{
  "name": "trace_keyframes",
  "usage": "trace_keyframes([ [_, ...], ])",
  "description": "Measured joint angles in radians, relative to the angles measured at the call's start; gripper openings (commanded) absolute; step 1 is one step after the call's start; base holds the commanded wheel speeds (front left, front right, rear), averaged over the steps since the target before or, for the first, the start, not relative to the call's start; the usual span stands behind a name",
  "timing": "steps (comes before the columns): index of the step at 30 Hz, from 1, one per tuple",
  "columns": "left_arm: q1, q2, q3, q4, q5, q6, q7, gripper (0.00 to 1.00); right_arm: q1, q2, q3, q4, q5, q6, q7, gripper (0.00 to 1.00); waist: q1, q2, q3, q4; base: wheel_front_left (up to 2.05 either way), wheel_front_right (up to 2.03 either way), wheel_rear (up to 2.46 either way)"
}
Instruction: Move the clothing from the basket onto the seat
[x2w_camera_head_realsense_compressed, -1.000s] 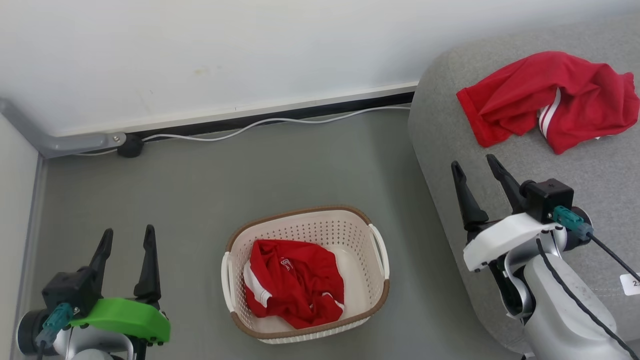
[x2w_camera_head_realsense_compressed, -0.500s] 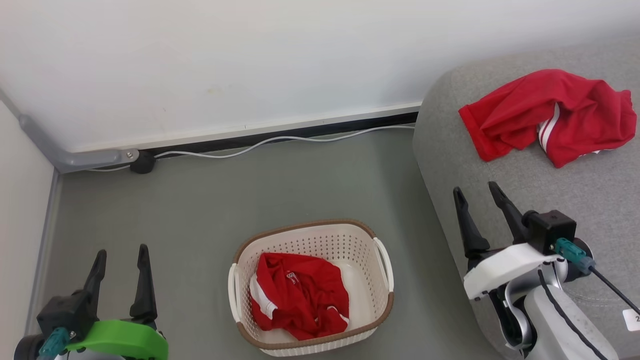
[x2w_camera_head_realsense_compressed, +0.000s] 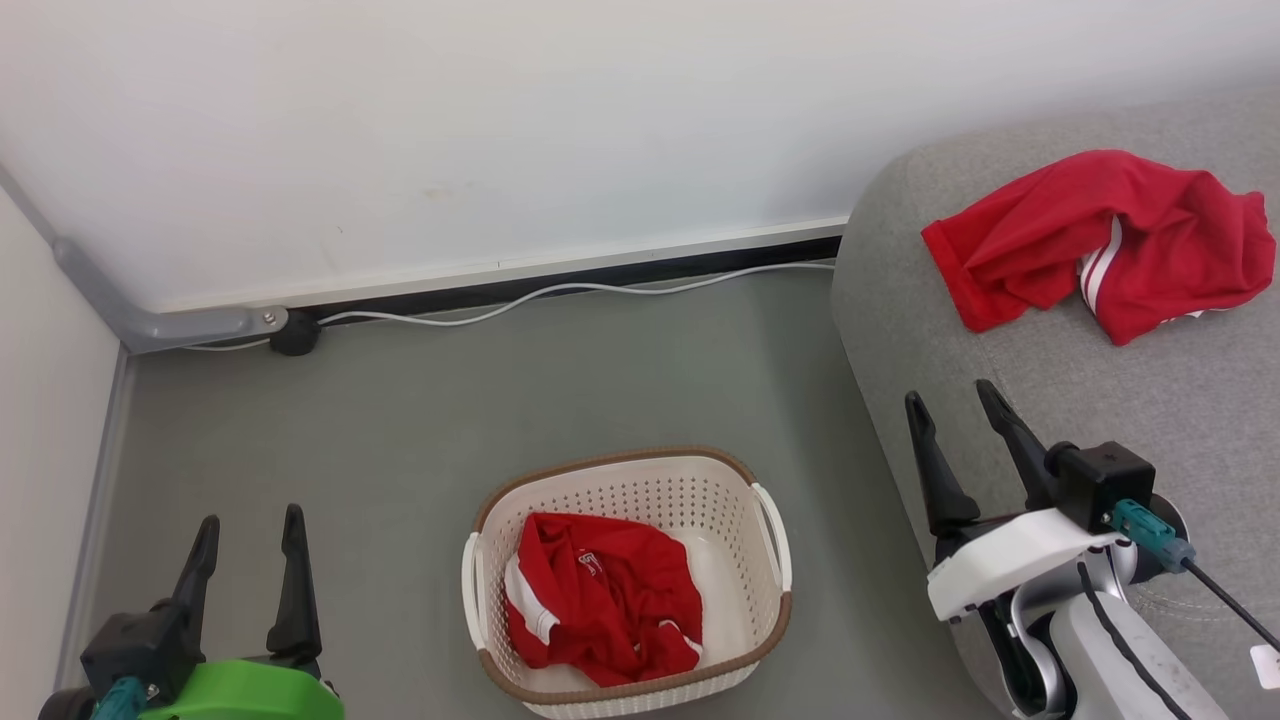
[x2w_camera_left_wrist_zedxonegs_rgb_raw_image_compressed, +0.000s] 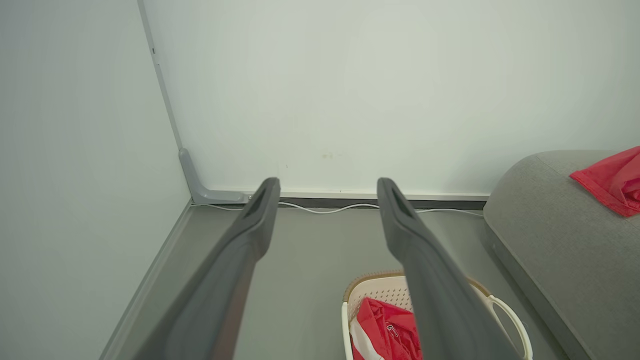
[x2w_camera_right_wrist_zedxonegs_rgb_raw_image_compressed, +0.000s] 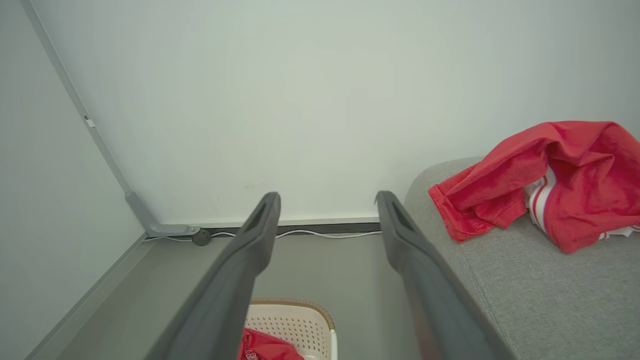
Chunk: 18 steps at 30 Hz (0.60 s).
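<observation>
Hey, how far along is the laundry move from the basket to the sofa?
About halfway. Done: one red garment lies on the sofa. In hand: nothing. The left gripper and right gripper are both open and empty, clear of the clothes. Left: a second garment lies crumpled in the basket, not yet picked up.

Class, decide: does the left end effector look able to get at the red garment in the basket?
Probably yes. The left end effector is open and empty, only bare floor separates it from the basket, and the red garment lies uncovered inside.
</observation>
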Motion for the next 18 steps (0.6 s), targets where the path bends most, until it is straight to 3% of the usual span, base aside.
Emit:
trace_keyframes([
  [18, 0.031, -0.015, 0.010, -0.030, 0.036, 0.000, 0.000, 1.00, 0.033, -0.005, -0.006, -0.039, -0.004, -0.002, 0.000, 1.00, 0.0000, 0.0000, 0.010, 0.003, 0.00, 0.00, 0.00],
])
